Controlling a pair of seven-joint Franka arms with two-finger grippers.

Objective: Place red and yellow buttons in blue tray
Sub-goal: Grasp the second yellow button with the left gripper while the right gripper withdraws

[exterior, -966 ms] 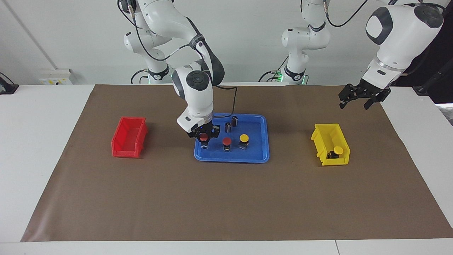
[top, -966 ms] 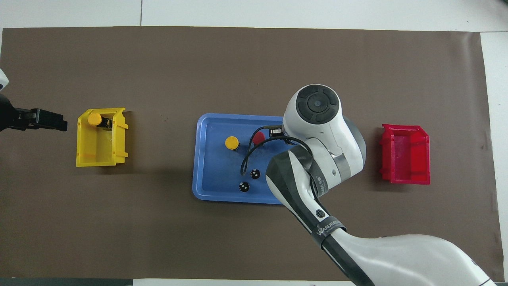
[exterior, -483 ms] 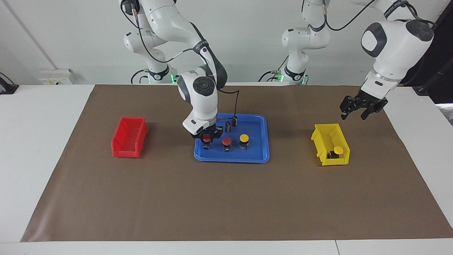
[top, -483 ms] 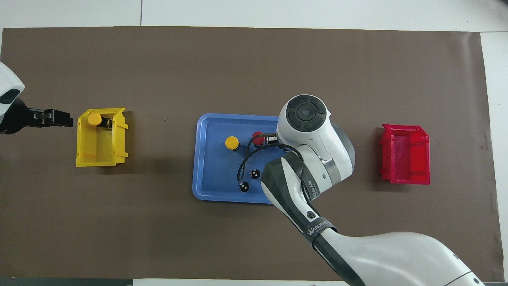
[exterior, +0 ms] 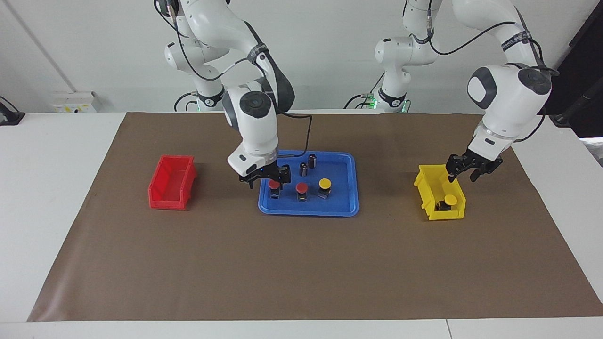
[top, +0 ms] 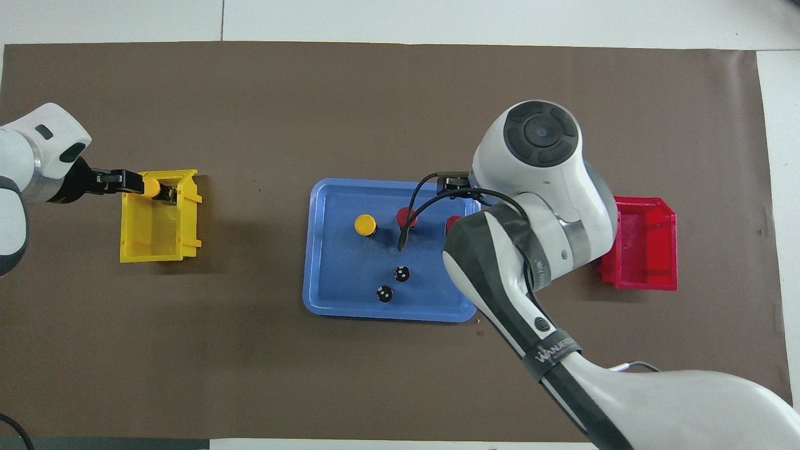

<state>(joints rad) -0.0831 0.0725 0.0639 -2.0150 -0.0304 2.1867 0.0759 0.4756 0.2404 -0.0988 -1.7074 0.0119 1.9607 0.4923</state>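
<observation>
The blue tray (exterior: 339, 200) (top: 340, 275) lies mid-table and holds two red buttons (exterior: 274, 185) (exterior: 301, 188) and one yellow button (exterior: 324, 183) (top: 365, 224). My right gripper (exterior: 268, 181) hangs open just over the red button nearest the red bin, not gripping it. From overhead my right arm hides most of that button (top: 452, 222). Another yellow button (exterior: 450, 199) (top: 149, 185) sits in the yellow bin (exterior: 431, 186). My left gripper (exterior: 464, 175) (top: 131, 182) is low over that bin, fingers apart, holding nothing.
Two dark capless cylinders (exterior: 304, 168) (exterior: 312, 160) stand in the tray, nearer to the robots than the buttons. An empty red bin (exterior: 172, 182) (top: 644, 244) sits toward the right arm's end of the table. Brown mat covers the table.
My right gripper opened, let go of the red button in the tray and lifted slightly. My left arm came down over the yellow bin and its fingers narrowed.
</observation>
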